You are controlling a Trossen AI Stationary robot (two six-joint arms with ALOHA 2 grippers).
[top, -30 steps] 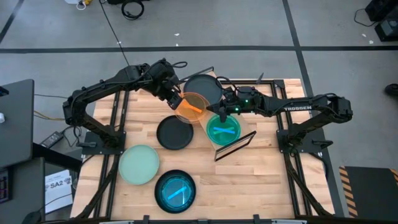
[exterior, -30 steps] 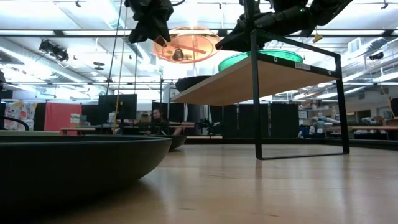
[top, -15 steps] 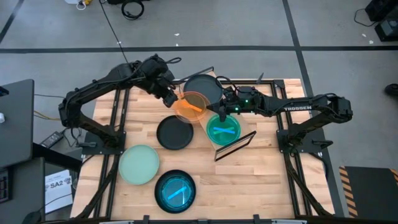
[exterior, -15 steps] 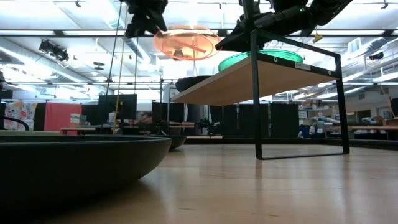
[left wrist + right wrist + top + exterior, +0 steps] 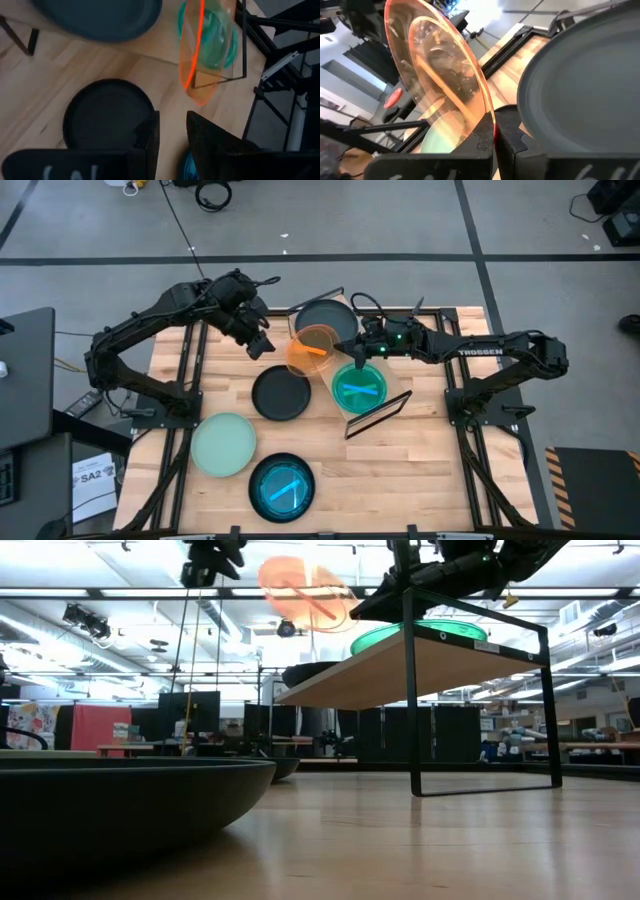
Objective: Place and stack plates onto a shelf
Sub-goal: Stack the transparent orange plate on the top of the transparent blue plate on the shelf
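The orange see-through plate point(image 5: 312, 350) hangs tilted above the shelf point(image 5: 400, 668), with my right gripper point(image 5: 494, 131) shut on it. On the shelf lie a dark grey plate point(image 5: 326, 319) and a green plate point(image 5: 359, 386). My left gripper point(image 5: 172, 120) stands open, with nothing between its fingers. It is up and to the left of the orange plate point(image 5: 192, 55), above the black plate point(image 5: 107, 112) on the table. My right gripper pinches the orange plate's rim point(image 5: 489, 112) between its two fingers, on the side nearest the right arm. The fingers come almost level from the table's right side. The plate is lifted clear and stands steeply tilted above the shelf.
On the tabletop lie a black plate point(image 5: 280, 393), a pale green plate point(image 5: 224, 443) and a teal plate point(image 5: 281, 487) near the front edge. The shelf's black wire frame point(image 5: 378, 412) stands near the table's middle. Bare wood lies at the front right.
My left gripper has drawn back from the orange plate toward the table's left edge and has risen. The orange plate stays in my right gripper and has tipped from nearly level to steeply tilted.
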